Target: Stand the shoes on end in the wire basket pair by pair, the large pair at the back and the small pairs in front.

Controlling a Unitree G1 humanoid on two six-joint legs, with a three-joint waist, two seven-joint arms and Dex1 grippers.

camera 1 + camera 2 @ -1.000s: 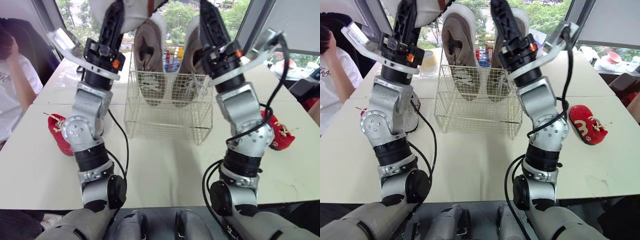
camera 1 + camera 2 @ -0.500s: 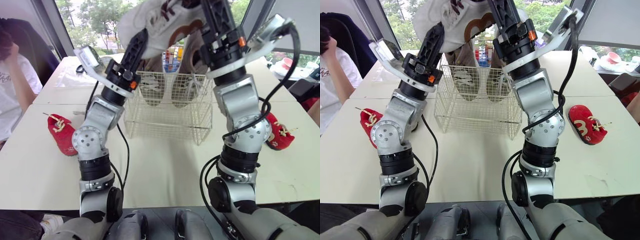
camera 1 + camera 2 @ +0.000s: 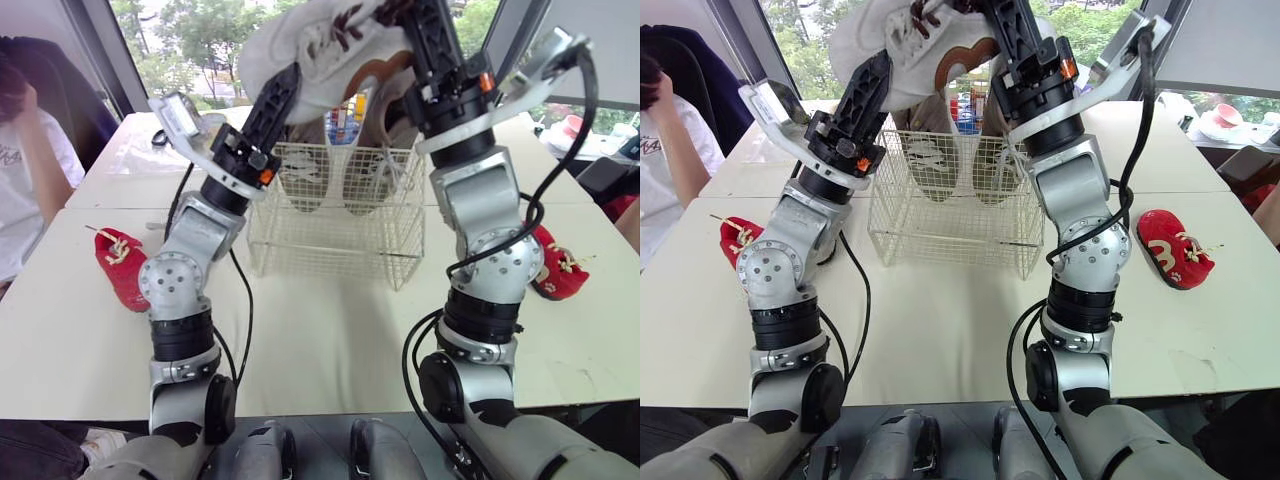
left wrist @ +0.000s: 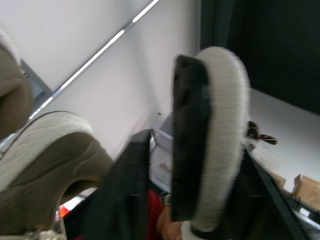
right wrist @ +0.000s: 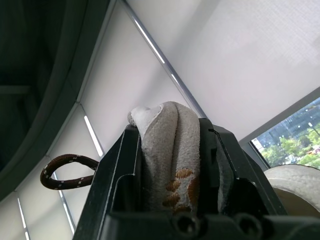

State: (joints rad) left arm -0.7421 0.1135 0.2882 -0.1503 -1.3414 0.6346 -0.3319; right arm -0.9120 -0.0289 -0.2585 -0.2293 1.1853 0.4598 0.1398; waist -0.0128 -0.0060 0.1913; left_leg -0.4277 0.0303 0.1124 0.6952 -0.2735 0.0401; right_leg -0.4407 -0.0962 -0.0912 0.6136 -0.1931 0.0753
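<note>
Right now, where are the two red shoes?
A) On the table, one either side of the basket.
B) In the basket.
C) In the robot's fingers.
A: one red shoe lies on the table left of the basket, the other on its right.

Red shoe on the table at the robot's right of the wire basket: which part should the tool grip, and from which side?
Probably the middle of the red shoe, across its narrow width, coming down from above. It lies low on the table, apart from other things, so both long sides are free. The right tool is nearer, but it is shut on a white shoe.
</note>
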